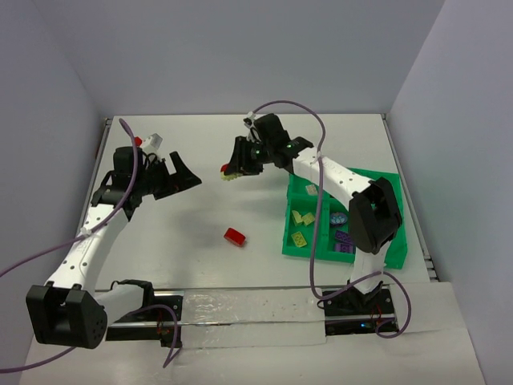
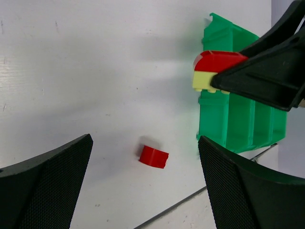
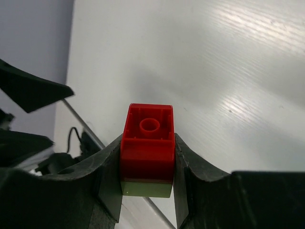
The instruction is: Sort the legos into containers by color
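On the right side of the white tabletop sits a bright green plastic tray, split by raised walls into rectangular compartments. Its left column holds several pale yellow-green studded bricks. The next column holds purple bricks toward the near end, with a small bluish piece just behind them, too small to identify. The right arm hides part of the tray. The right gripper, over the middle of the table and left of the tray, is clamped on a red brick stacked on a pale yellow-green brick. The left gripper hangs over the table's left side, jaws spread wide, holding nothing. One small loose red brick lies alone on the table between the arms, apart from the tray.
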You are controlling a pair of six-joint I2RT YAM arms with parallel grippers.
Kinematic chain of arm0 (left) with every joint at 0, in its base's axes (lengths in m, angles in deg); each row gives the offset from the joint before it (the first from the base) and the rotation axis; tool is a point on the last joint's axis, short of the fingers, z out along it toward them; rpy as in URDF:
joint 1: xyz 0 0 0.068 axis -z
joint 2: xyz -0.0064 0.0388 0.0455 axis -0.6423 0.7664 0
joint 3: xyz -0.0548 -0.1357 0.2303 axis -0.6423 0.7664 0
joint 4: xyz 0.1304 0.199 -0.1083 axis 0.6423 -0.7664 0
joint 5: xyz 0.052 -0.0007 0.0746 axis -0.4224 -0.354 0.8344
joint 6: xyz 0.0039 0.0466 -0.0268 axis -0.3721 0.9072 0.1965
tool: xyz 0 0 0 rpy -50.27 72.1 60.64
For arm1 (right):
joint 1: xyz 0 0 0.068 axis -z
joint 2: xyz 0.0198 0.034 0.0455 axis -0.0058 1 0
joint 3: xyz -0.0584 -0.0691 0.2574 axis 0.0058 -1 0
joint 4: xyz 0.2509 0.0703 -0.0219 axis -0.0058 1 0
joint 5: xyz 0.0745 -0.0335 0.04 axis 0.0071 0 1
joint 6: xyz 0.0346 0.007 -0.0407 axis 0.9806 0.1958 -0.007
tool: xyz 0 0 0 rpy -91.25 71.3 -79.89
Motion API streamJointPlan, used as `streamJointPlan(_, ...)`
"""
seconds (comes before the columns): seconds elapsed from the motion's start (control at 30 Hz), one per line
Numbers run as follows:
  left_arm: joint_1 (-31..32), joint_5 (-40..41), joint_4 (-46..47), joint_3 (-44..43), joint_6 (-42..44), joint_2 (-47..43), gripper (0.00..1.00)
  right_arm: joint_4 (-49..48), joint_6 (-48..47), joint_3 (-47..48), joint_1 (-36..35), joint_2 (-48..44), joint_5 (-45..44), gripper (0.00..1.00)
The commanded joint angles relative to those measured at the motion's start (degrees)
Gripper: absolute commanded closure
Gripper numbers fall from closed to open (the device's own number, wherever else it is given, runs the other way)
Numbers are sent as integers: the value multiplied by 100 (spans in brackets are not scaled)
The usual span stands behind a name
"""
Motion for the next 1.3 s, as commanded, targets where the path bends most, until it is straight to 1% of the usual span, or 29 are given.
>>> streamJointPlan(0.0, -42, 51, 313, -170, -165, 91, 1, 217, -539, -386, -31, -446, -313, 100)
streamJointPlan(0.1, -42, -149, 465, -161, -281, 149, 2, 184, -720, -613, -39, -547, -116, 100)
streamJointPlan(0.17, -42, -380, 626, -131, -353, 228, 3, 80, -902, -781, -40, -636, 227, 100)
streamJointPlan(0.27, -42, -1112, 924, -91, -341, 362, 6, -21, -1113, -963, -40, -716, 615, 100)
streamJointPlan(0.33, -42, -1375, 999, -87, -396, 482, 7, 32, -1268, -946, -40, -550, 910, 100)
streamJointPlan(0.4, -42, -1312, 1082, -53, -505, 512, 7, 344, -1320, -799, -59, -378, 838, 100)
streamJointPlan(0.47, -42, -1124, 1169, 5, -628, 498, 7, 461, -1284, -605, -95, -62, 479, 100)
streamJointPlan(0.57, -42, -822, 1153, 46, -721, 488, 7, 357, -1108, -610, -155, 178, -248, 100)
streamJointPlan(0.63, -42, -584, 1018, 58, -754, 542, 7, 339, -1113, -579, -228, 309, -522, 100)
streamJointPlan(0.8, -42, -362, 861, 155, -807, 671, 7, 630, -1158, -176, -315, 649, -506, 100)
streamJointPlan(0.93, -42, -37, 851, 235, -941, 725, 7, 1024, -1234, 248, -327, 1057, -531, 89)
streamJointPlan(1.0, -42, -2, 894, 252, -974, 805, 7, 1053, -1203, 411, -330, 1279, -465, 77)
streamJointPlan(1.03, -42, 11, 888, 248, -983, 854, 7, 1073, -1172, 499, -332, 1374, -430, 70)
streamJointPlan(1.07, -42, 20, 855, 238, -983, 892, 7, 1083, -1129, 562, -336, 1423, -415, 60)
streamJointPlan(1.1, -42, 67, 807, 230, -970, 925, 7, 1091, -1099, 630, -338, 1447, -431, 54)
streamJointPlan(1.13, -42, 126, 765, 226, -953, 939, 7, 1096, -1086, 682, -343, 1418, -474, 49)
streamJointPlan(1.2, -42, 206, 730, 226, -939, 908, 7, 1090, -1099, 705, -371, 1235, -640, 35)
streamJointPlan(1.23, -42, 261, 715, 231, -936, 882, 7, 1081, -1128, 685, -385, 1136, -818, 31)
streamJointPlan(1.27, -42, 325, 709, 243, -927, 859, 7, 1087, -1172, 651, -394, 1029, -937, 30)
